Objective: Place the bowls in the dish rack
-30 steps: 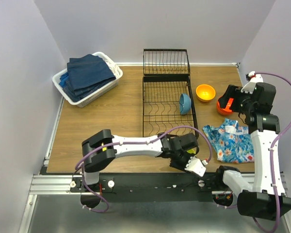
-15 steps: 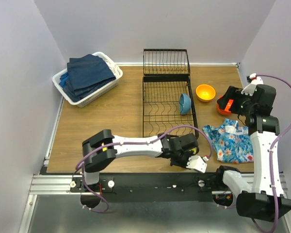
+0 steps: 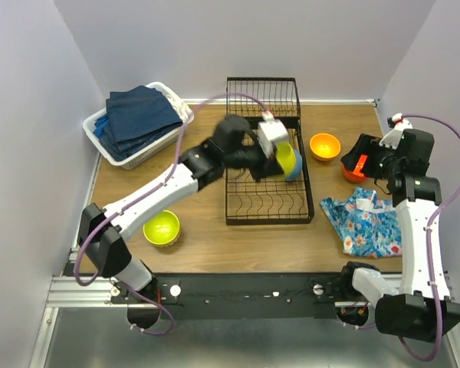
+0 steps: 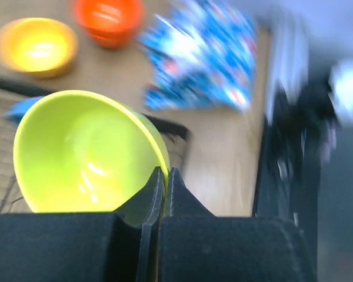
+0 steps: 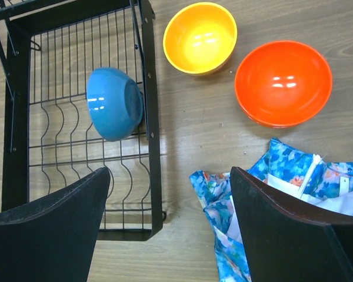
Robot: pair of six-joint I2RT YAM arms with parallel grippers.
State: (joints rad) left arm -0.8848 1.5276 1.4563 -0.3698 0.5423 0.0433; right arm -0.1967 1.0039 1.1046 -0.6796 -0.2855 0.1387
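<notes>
Over the right side of the dish rack point(image 3: 245, 165), a lime-yellow bowl point(image 4: 82, 153) hangs in the left gripper point(image 4: 163, 176). The gripper's two fingers are pinched shut on the bowl's rim. The bowl is tipped on edge, with its hollow turned toward the wrist camera. From above it shows just beside the blue bowl point(image 5: 113, 103) and partly covers it. That part of the view is blurred, so I cannot tell whether the two touch.

The blue bowl stands on edge inside the rack's large section, against the wire rail on the right side. The rack's smaller wire section rises at the far end.

A second lime-yellow bowl point(image 3: 162, 228) sits upright on the table point(image 3: 207, 238), near and left of the rack, close to the left arm.

To the right of the rack an orange-yellow bowl point(image 5: 200, 38) sits upright on the wood. A red-orange bowl point(image 5: 283, 82) sits just beside it, farther right, and the two are not touching. A floral cloth point(image 5: 282, 194) lies crumpled on the near side of them, its edge close to the red-orange bowl.

The right gripper point(image 5: 170, 173) hangs above this group with its fingers spread wide and nothing between them. In the overhead view it hides part of the red-orange bowl.

At the far left corner a white basket point(image 3: 172, 130) holds a stack of navy towels point(image 3: 138, 119), well apart from the rack.
</notes>
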